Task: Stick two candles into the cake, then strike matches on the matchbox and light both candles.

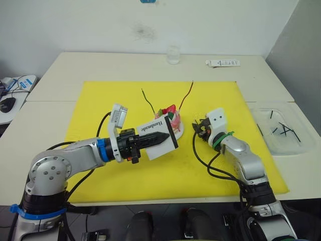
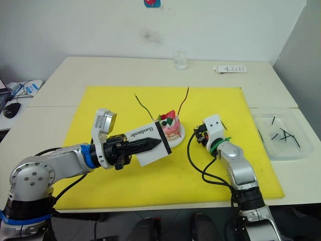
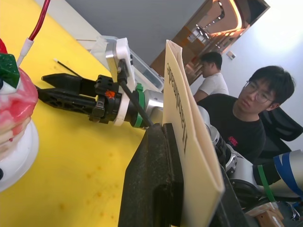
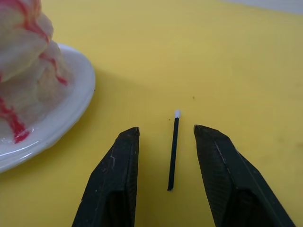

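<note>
Both candles already planted in the cake (image 2: 170,126): green candle (image 2: 144,106) leaning off one side, red candle (image 2: 184,101) off the other. Cake on its white plate (image 4: 71,101), on the yellow mat (image 2: 210,175) covering the counter (image 2: 100,70).

Left end effector (image 2: 150,144) clamped on the matchbox (image 2: 149,142), holding it up on edge just in front of the cake, lettered face showing.

Right end effector (image 4: 165,156) down at the mat just beside the cake plate, fingers apart, nothing gripped yet. One match (image 4: 173,150) flat on the mat between those fingers, touching neither. Long axis of the match running along the fingers, white tip pointing away from the wrist. Right arm plainly the nearer one.

Likely step: closing on this match across its thin width, then carrying it to the matchbox. Spare matches in the clear tray (image 2: 281,135), well apart from the cake, beyond the mat edge.
</note>
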Controlling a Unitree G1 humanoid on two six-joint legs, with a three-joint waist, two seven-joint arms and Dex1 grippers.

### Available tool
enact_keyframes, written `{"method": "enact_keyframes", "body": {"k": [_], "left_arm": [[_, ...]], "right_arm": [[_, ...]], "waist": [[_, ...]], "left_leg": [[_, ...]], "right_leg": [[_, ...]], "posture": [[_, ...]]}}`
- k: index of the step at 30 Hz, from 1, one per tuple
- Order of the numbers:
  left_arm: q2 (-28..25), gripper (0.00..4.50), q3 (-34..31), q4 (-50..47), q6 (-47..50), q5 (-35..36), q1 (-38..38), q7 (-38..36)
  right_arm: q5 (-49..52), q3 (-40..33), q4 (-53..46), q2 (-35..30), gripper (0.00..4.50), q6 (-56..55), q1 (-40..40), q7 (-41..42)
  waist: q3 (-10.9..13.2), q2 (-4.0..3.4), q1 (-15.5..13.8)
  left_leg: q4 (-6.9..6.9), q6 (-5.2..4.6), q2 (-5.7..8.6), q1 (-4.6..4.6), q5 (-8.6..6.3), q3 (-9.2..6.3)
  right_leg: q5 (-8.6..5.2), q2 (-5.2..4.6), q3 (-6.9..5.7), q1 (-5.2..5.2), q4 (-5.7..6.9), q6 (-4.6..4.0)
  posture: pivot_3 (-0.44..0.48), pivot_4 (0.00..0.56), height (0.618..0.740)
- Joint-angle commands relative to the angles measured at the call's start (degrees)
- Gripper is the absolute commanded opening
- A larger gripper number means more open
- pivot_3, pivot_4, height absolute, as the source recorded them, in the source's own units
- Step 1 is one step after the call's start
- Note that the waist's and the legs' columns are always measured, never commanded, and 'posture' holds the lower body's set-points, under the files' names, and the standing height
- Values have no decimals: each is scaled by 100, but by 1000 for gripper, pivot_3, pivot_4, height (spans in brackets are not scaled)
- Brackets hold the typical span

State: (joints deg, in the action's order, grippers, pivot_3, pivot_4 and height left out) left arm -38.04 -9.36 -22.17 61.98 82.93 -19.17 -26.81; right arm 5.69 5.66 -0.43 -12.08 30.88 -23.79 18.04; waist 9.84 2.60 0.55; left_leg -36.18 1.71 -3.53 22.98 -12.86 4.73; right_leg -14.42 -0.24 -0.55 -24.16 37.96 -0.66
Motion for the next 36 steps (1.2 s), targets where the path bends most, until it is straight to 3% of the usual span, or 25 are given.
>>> {"method": "enact_keyframes", "body": {"k": [1, 12, 15, 19, 31, 36], "left_arm": [[-50, 0, -136, -190, -94, 150, -32, 28], [-55, 0, -156, -221, -137, 188, -28, 140], [-80, 0, -177, -224, -142, 166, -3, 136], [-118, 0, -204, -216, -150, 158, 11, 112], [-46, 0, -123, -236, -223, 150, -12, 200], [-43, 0, -78, -178, -204, 174, -62, 198]], "right_arm": [[-61, -81, 169, 53, 1952, -231, -190, -95], [80, -341, 470, 237, 1952, -278, -258, -253], [56, -331, 425, 247, 1359, -262, -196, -229], [57, -280, 370, 272, 8, -208, -120, -200], [149, -430, 156, 170, 8, -148, -37, -109], [520, -364, -293, -228, 8, 151, -20, 600]], "waist": [[0, 0, 1], [0, 0, 12], [0, 0, 18], [0, 0, 36], [0, 0, 40], [0, 0, 39]], "left_leg": [[-1, 0, 0, -1, 0, 1], [-2, 0, 0, -2, 0, 0], [-2, 0, 0, -2, 0, -1], [-2, 0, 0, -3, 0, -2], [-2, 0, 0, -2, 0, -2], [-2, 0, 1, -2, 0, -1]], "right_leg": [[0, 0, 0, 1, 0, 0], [1, 1, 0, 3, 2, 0], [1, 1, 0, 3, 3, 0], [1, 1, 0, 3, 3, 0], [1, 1, 0, 4, 2, 0], [1, 1, 0, 4, 3, 0]], "posture": [[0, 150, 740], [0, 150, 740], [0, 150, 740], [0, 150, 740], [0, 150, 740], [0, 150, 740]]}}
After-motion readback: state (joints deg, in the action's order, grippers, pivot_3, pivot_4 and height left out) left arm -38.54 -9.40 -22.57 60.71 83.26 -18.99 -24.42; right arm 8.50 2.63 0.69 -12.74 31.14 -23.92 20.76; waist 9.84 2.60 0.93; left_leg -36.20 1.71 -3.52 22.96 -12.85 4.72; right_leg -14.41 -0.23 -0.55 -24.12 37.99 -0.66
